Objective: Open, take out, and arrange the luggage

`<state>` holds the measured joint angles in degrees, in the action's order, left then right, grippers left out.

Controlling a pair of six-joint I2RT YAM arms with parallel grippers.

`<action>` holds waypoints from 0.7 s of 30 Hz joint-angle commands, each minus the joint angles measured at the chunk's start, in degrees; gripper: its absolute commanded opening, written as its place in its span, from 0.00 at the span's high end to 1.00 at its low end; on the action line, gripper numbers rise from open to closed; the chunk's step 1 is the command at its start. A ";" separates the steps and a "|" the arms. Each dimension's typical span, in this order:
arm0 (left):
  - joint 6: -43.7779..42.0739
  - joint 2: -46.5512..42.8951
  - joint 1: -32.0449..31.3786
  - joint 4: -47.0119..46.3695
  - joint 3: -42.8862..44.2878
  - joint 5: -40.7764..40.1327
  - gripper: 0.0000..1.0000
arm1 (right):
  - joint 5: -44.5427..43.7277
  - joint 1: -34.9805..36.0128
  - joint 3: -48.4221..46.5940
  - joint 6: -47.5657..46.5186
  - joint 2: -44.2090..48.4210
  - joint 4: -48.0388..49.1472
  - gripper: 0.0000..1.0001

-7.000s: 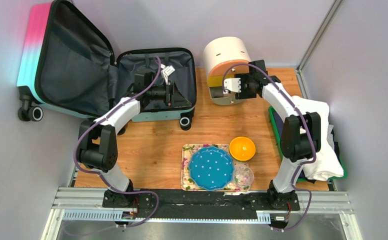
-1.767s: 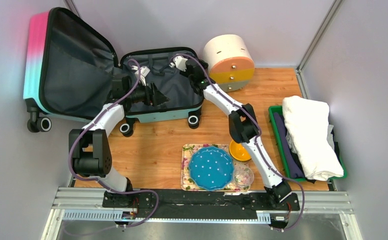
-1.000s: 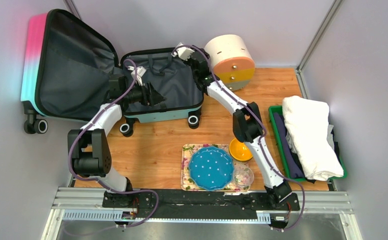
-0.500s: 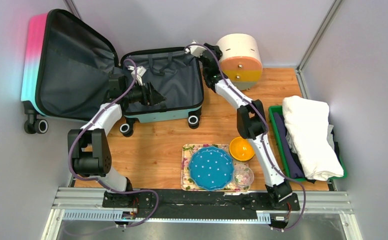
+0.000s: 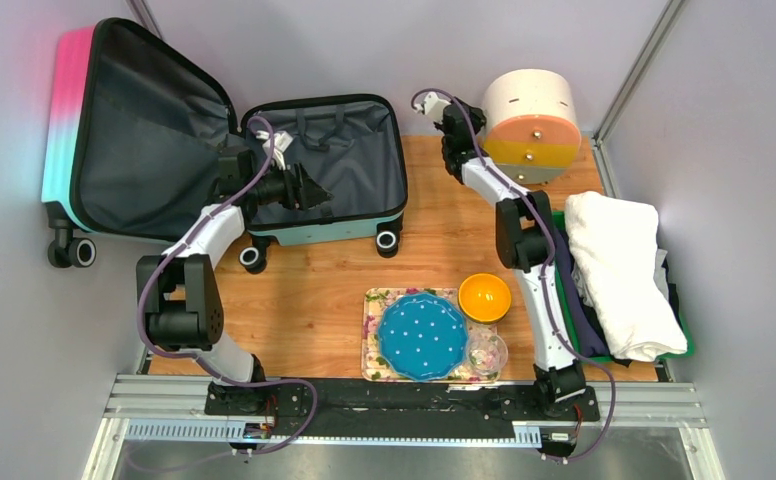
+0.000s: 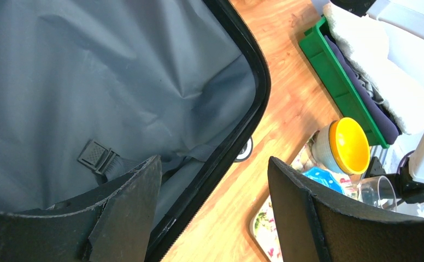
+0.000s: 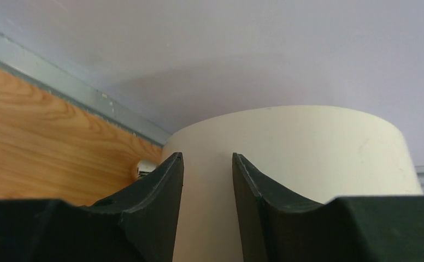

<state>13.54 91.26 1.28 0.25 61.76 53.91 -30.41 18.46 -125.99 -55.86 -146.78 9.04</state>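
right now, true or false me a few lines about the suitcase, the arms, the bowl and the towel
The suitcase is open: true.
The left end effector grips a cloth: false, it is open and empty, over the suitcase lining.
The orange bowl sits on the blue plate: false, it stands beside the plate.
A white towel tops the pile in the green tray: true.
The right end effector is inside the suitcase: false, it is at the round cabinet.
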 commanded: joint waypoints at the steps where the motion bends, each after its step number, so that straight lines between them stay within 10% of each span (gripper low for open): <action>1: -0.27 1.02 0.39 -0.69 3.37 1.29 0.21 | -1.49 -2.20 4.26 1.01 7.12 -0.25 0.56; 13: -0.97 2.87 0.48 -0.51 6.18 1.55 0.21 | 0.43 -4.40 10.23 2.24 13.00 -1.92 0.53; 21: -10.35 7.77 0.48 16.84 18.82 -1.17 0.17 | 4.31 -3.17 18.58 2.77 20.73 -1.74 0.41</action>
<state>10.37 96.38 1.28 7.29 72.23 53.67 -26.59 15.68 -110.30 -54.24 -133.08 6.09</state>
